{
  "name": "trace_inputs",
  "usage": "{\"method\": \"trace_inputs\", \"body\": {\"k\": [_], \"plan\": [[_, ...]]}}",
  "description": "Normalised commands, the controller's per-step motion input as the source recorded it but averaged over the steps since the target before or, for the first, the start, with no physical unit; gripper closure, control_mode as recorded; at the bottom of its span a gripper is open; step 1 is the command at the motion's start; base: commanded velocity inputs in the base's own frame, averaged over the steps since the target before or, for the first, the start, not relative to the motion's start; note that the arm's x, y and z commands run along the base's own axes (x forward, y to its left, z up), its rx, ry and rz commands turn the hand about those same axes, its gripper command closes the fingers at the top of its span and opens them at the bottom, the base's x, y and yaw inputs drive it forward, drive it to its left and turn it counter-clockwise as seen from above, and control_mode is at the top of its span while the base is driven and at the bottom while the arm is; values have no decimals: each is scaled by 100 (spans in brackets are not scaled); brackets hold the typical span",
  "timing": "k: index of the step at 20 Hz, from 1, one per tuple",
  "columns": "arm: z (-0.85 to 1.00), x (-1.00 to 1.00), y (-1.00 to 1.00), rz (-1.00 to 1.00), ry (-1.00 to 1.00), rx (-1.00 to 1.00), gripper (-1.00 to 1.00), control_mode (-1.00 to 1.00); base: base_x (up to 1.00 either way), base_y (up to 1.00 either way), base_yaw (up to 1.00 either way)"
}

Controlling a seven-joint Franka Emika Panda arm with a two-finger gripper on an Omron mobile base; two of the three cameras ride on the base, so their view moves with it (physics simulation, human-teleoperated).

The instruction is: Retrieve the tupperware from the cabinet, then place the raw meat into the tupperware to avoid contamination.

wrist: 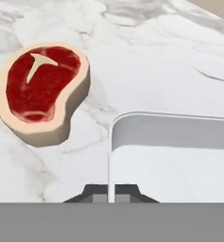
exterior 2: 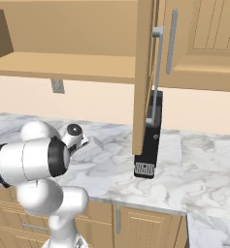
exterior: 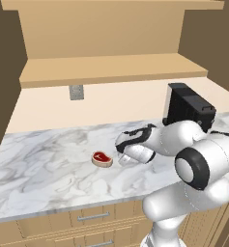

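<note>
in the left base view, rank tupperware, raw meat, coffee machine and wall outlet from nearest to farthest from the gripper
1. tupperware: its wall sits between the fingers of the shut gripper, on the counter.
2. raw meat: just left of the gripper, lying apart on the marble.
3. coffee machine: behind and to the right.
4. wall outlet: on the back wall, upper left.

A white marble countertop [exterior: 48, 169] with grey veining ran across the lower half of the left base view. Below the countertop's front edge sat light-wood drawers [exterior: 94, 217] with horizontal grey handles. A tall black coffee machine [exterior: 186, 110] stood upright on the countertop, toward its right rear. A grey wall outlet [exterior: 76, 92] was mounted on the cream backsplash [exterior: 116, 103] above the countertop, left of the coffee machine. In the right base view, the coffee machine [exterior 2: 150, 140] showed a grille at its base.
</note>
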Motion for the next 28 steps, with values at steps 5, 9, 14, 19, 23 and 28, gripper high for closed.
{"method": "trace_inputs", "body": {"k": [5, 9, 14, 19, 23, 28], "plan": [[-23, 29, 0, 0, 0, 0, 100, -100, 0, 0, 0], [-25, 28, 0, 0, 0, 0, 100, -100, 0, 0, 0], [-23, 24, 0, 0, 0, 0, -100, -100, 0, 0, 0], [-19, 19, 0, 0, 0, 0, -100, -100, 0, 0, 0], [-9, 10, -1, 0, 0, 0, -100, -100, 0, 0, 0], [1, 0, -8, 0, 2, 0, -100, -100, 0, 0, 0]]}}
